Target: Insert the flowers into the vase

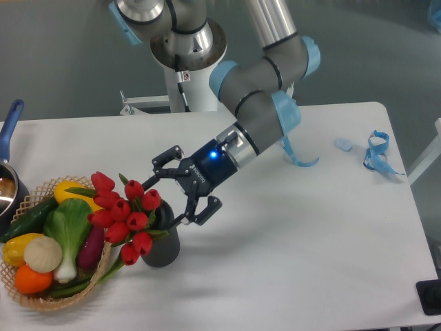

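Note:
The flowers (126,216), a bunch of red tulips with green leaves, stand in the vase (163,245) and lean left toward the basket. The vase is short, dark grey and upright on the white table, partly covered by the blooms. My gripper (180,187) hangs just up and right of the bunch. Its fingers are spread wide and the edge of the bunch is still between their tips. It is close to the flowers but not holding them.
A wicker basket (40,302) of toy vegetables sits at the left, touching the leaning blooms. A pot with a blue handle (8,132) is at the far left edge. Blue straps (377,153) and a small pale object (344,144) lie at the back right.

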Robot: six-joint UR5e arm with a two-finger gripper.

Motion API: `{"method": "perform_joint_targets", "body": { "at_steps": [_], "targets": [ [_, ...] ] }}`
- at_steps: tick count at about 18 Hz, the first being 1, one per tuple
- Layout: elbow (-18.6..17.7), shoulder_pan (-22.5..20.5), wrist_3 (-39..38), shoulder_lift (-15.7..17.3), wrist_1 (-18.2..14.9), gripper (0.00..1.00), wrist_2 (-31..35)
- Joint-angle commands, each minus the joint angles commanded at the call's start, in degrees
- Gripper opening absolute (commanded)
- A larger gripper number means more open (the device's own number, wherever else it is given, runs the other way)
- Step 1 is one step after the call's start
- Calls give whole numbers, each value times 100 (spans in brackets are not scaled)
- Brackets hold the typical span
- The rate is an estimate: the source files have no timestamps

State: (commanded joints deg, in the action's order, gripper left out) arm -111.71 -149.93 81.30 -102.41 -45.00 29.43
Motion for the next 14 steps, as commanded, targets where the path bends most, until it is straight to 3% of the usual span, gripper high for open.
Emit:
{"method": "perform_joint_targets", "body": {
  "at_steps": [5,10,12,14],
  "targets": [
    [140,-755,9,642,9,100,1282],
    [649,-1354,0,1011,-17,100,1916],
    [572,-1389,17,1414,-79,100,2923],
    [650,-1469,279,1469,-175,100,3559]
  ]
}}
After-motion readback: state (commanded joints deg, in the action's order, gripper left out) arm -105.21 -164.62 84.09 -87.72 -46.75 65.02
